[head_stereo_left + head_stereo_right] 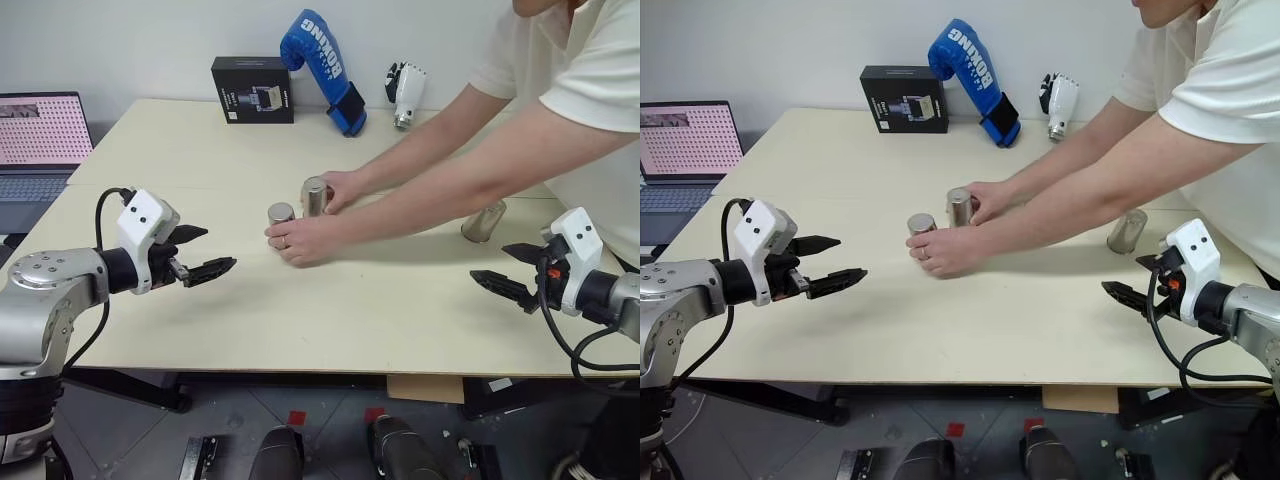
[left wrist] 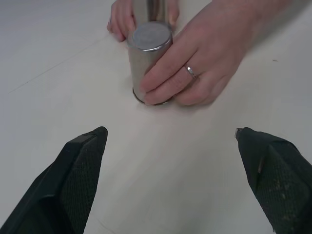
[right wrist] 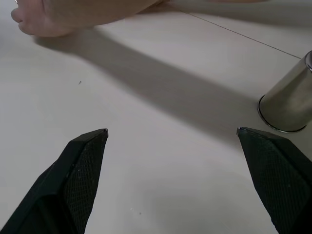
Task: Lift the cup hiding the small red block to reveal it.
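Standing upright mouth-down, the cup [image 1: 281, 214]; left claw [image 1: 198, 252], right claw [image 1: 510, 271] both agape

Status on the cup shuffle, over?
Left gripper and right gripper open, empty, off the table. Person's hands on two steel cups; third cup stands alone. Red block unseen.

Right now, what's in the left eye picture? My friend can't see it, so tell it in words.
A person's hands hold two upside-down silver cups mid-table, while a third cup stands apart nearer the robot's right. The left gripper and right gripper hover open at the table's sides.
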